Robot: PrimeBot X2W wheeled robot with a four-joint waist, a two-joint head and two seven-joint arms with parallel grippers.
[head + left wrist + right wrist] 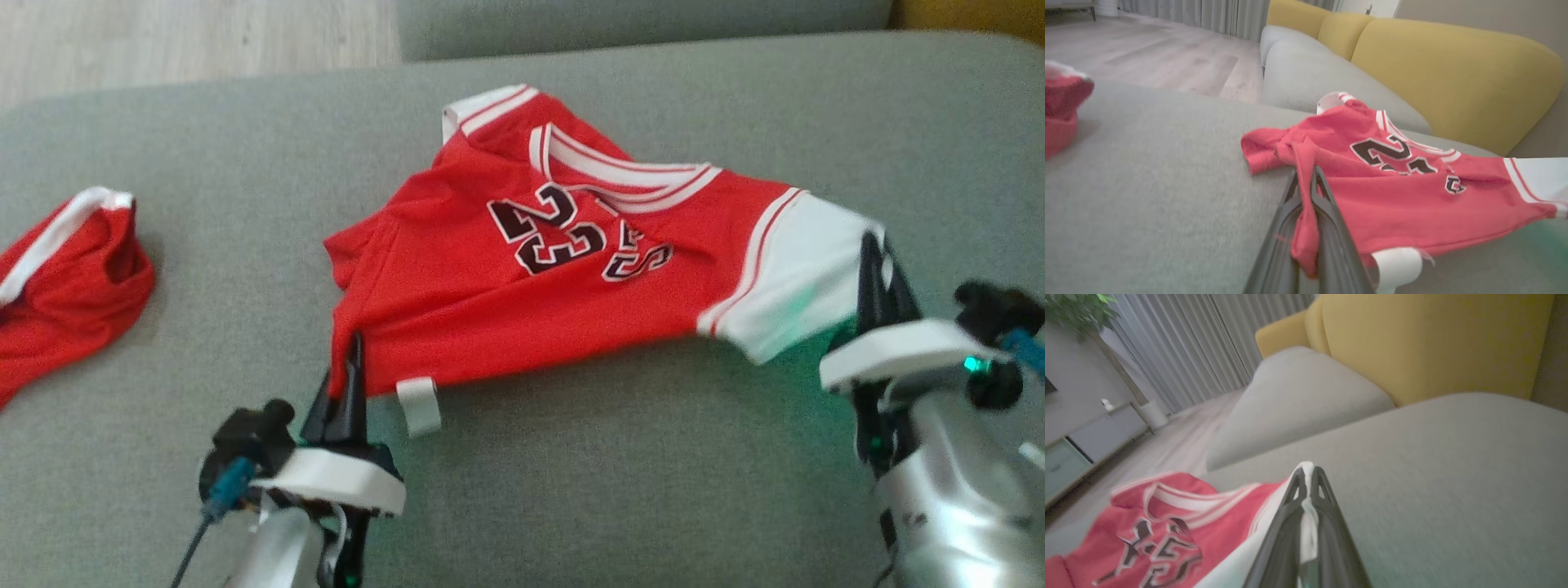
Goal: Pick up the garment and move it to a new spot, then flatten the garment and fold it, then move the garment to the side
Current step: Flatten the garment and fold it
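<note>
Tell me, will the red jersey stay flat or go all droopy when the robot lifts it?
Probably droopy: the red jersey sags and wrinkles between the left gripper and the right gripper, so it looks floppy. It seems light, since small pinches of cloth hold its edges up. It shouldn't roll or break; it's soft cloth.

On the cushion [612, 490], garment [506, 302] midway, other cloth [65, 302] far left.
</note>
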